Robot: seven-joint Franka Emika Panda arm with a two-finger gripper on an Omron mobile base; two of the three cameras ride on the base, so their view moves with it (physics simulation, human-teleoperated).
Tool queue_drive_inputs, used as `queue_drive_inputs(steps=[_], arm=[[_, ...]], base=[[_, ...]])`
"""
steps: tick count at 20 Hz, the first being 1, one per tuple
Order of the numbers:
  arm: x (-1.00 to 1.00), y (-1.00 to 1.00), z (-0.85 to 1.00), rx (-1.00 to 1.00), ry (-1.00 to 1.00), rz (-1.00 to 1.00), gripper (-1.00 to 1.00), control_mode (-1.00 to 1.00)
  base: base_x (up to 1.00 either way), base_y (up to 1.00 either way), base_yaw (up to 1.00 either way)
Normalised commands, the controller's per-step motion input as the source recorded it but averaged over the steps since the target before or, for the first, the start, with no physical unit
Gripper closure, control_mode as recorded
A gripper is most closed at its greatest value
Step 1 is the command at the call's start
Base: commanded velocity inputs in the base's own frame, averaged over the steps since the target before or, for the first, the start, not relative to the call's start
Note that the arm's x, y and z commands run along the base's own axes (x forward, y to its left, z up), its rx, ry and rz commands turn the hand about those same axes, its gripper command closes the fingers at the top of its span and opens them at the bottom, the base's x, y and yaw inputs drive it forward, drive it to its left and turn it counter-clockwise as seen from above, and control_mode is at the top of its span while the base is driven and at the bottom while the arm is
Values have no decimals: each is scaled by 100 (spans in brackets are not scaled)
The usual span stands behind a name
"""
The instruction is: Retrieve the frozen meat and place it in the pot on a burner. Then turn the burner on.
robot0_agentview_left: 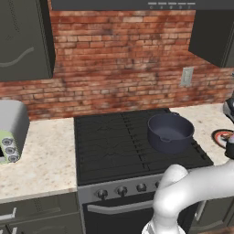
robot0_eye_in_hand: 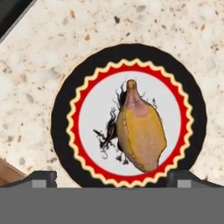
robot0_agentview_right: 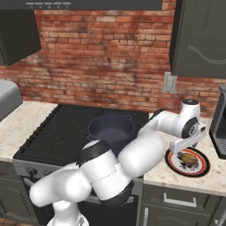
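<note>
The frozen meat (robot0_eye_in_hand: 140, 131) is an orange-brown lump lying on a round plate (robot0_eye_in_hand: 61, 127) with a black rim and a red zigzag ring, on the speckled counter right of the stove. My gripper (robot0_eye_in_hand: 114, 177) hovers straight above it, open, with its two fingertips (robot0_eye_in_hand: 41, 177) spread to either side of the plate and nothing between them. From the right base view the gripper (robot0_agentview_right: 180, 149) hangs just over the meat (robot0_agentview_right: 189, 158) on the plate (robot0_agentview_right: 201, 167). The dark blue-grey pot (robot0_agentview_left: 170, 132) stands empty on the stove's right front burner; it shows again as the pot (robot0_agentview_right: 110, 128) behind my arm.
The black stove (robot0_agentview_left: 114, 146) has a row of knobs (robot0_agentview_left: 121, 189) along its front. A toaster oven (robot0_agentview_left: 11, 132) sits on the left counter. A dark appliance (robot0_agentview_right: 219, 128) stands right of the plate. Cabinets hang above on both sides.
</note>
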Motion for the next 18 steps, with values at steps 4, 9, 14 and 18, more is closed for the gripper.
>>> queue_drive_inputs(steps=[4, 9, 14, 18], arm=[[20, -3, -20, 0, 1, 5, -100, -100], [24, -16, -22, 0, 3, 4, -100, -100], [22, -21, -22, 0, 3, 3, -100, -100], [4, -3, -14, 0, 1, 2, -100, -100]], base=[[0, 0, 0], [0, 0, 0], [0, 0, 0], [0, 0, 0]])
